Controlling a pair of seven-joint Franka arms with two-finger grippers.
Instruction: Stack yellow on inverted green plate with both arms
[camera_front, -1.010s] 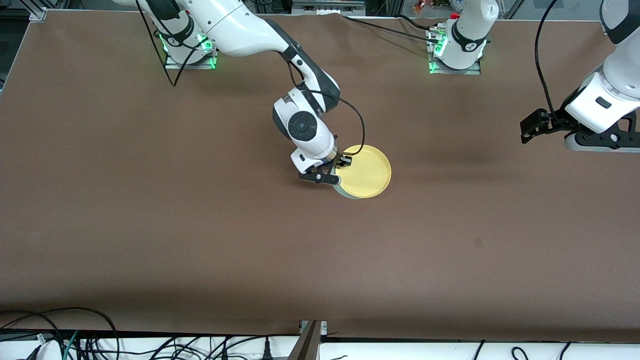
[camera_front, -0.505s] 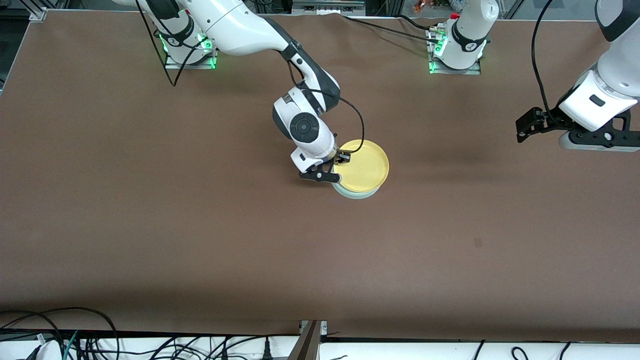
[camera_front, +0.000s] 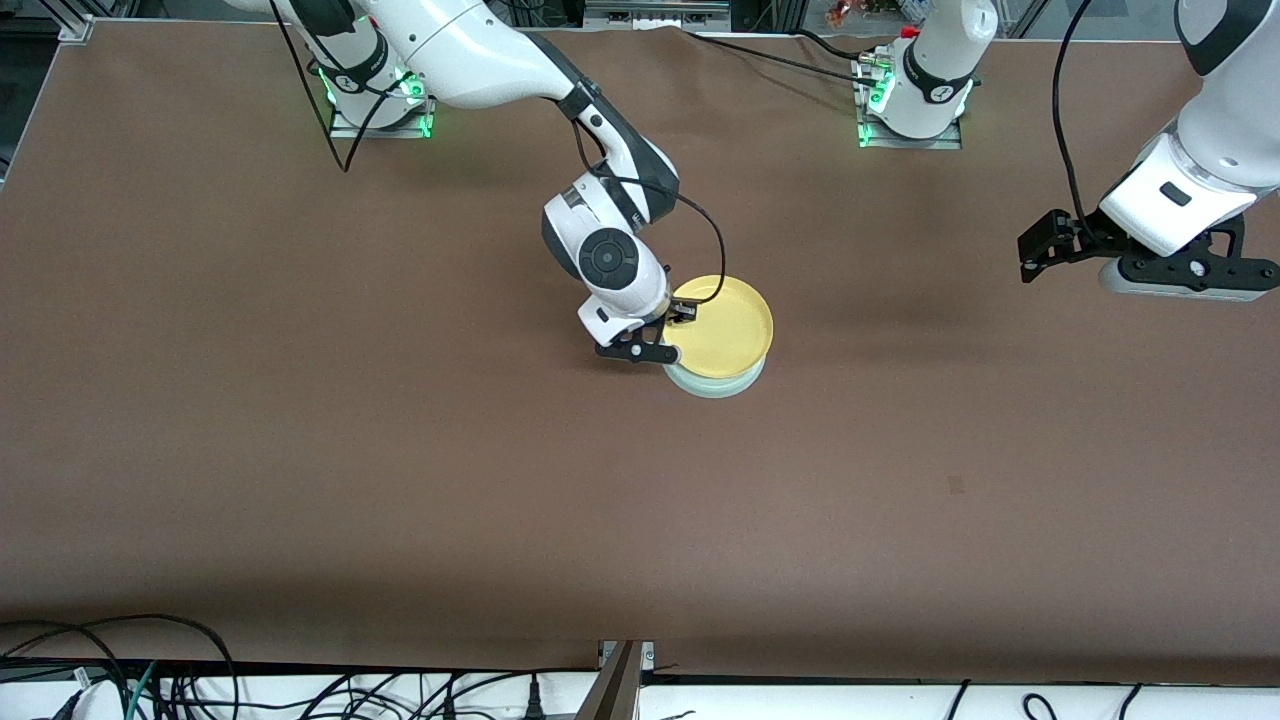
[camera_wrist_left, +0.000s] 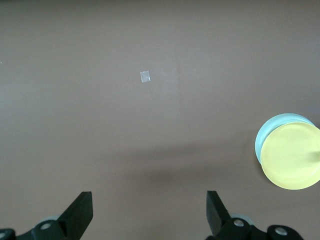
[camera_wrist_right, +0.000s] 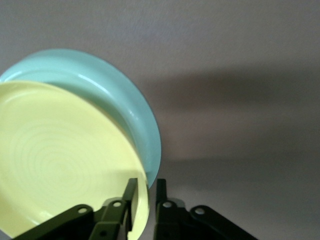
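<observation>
- Since the earlier frames, the yellow plate (camera_front: 722, 328) had shifted slightly toward the robots' bases and sat lower over the green plate (camera_front: 716, 384), which showed more along its edge nearest the front camera.
- Left arm's hand (camera_front: 1035, 246) had drifted a little away from the front camera and toward the middle, hanging over bare table (camera_front: 300, 450) at the left arm's end, well apart from the plates.
- Right hand (camera_front: 668, 334) stood at the rim of the yellow plate on the side toward the right arm's end of the table.
- In the right wrist view its fingers (camera_wrist_right: 131, 197) straddled the yellow plate's rim (camera_wrist_right: 142, 210), one on each side; whether they still pinched it or had just let go could not be told.
- In that view the yellow plate (camera_wrist_right: 60, 160) lay face up over the green plate (camera_wrist_right: 125, 105), offset so that a crescent of green showed.
- Green plate rested on the table near its middle, with the yellow plate on top and not quite centred.
- Left hand's fingers (camera_wrist_left: 80, 215) stood wide apart with nothing between them in the left wrist view.
- That view also showed both plates (camera_wrist_left: 292, 155) farther off, yellow over green, and a small pale mark (camera_wrist_left: 145, 76) on the table.
</observation>
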